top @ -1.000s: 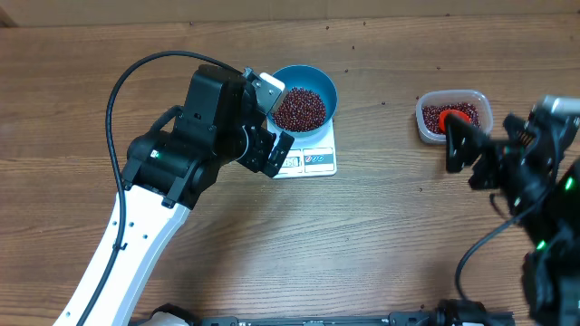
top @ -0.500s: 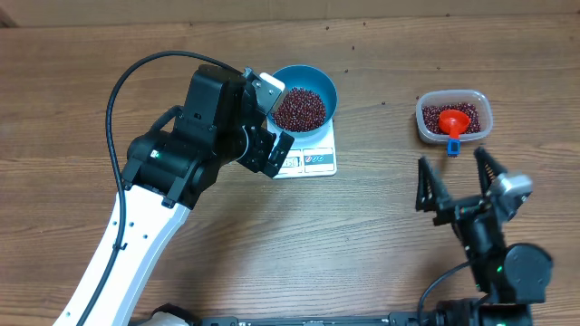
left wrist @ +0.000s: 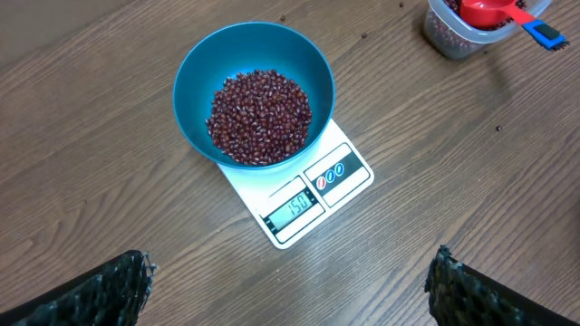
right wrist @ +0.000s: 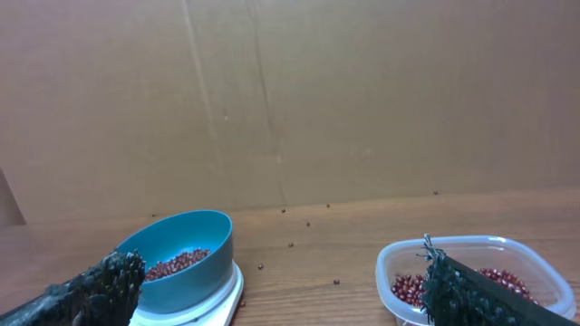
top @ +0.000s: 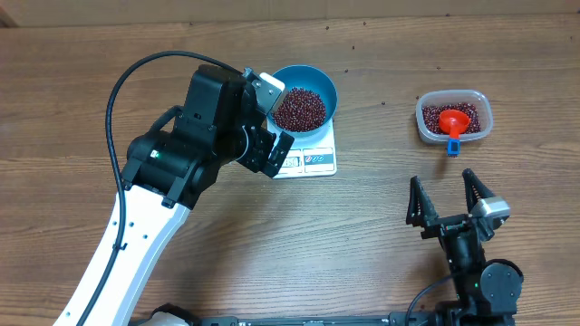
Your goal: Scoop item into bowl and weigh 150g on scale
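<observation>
The blue bowl (top: 324, 83) stands on the white scale (top: 317, 161) at the table's centre back, holding a heap of red-brown beans (top: 299, 109). In the left wrist view the bowl (left wrist: 204, 72) and beans (left wrist: 260, 116) lie ahead, and the scale (left wrist: 340, 172) has a lit display. My left gripper (top: 275, 122) hovers open just left of the bowl with nothing between its fingers (left wrist: 127, 290). My right gripper (top: 442, 186) stands open near the front right, empty, well short of the bowl (right wrist: 195, 240).
A clear plastic container (top: 424, 118) at the back right holds more beans and a red scoop (top: 451, 120) with a blue handle (top: 452, 148). It shows close to the right finger in the right wrist view (right wrist: 453, 243). A few loose beans (right wrist: 261, 266) lie scattered on the wood.
My right arm has pulled back from the container toward the table's front edge, its gripper open all along. The scoop stays in the container. The left arm has not moved.
</observation>
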`<state>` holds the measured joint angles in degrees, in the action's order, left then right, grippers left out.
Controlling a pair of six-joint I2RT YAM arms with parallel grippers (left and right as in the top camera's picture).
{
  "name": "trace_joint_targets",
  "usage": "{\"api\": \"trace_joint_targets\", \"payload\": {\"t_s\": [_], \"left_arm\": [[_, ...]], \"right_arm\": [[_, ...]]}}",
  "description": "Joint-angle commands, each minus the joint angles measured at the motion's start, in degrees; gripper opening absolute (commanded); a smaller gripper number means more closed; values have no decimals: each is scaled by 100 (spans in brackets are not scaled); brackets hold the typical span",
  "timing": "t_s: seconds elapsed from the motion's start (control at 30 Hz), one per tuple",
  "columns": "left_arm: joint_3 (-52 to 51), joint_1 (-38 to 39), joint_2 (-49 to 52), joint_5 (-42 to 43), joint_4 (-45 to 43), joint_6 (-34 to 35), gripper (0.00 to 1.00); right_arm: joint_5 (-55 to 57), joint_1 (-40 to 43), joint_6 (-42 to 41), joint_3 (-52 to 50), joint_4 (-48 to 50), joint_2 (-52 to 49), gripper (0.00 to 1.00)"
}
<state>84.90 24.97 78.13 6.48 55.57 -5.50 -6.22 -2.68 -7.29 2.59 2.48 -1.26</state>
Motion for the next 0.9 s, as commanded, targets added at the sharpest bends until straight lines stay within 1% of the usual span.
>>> {"api": "trace_joint_targets", "payload": {"t_s": [0.0, 0.13, 0.87], "left_arm": [[44, -22, 33, 44, -9, 59, 99], [44, -22, 33, 44, -7, 59, 100], [44, -22, 33, 44, -7, 59, 99]], "right_arm": [[85, -31, -63, -214, -149, 114, 100], [81, -31, -81, -214, -719, 114, 100], [83, -31, -76, -214, -684, 109, 100]]}}
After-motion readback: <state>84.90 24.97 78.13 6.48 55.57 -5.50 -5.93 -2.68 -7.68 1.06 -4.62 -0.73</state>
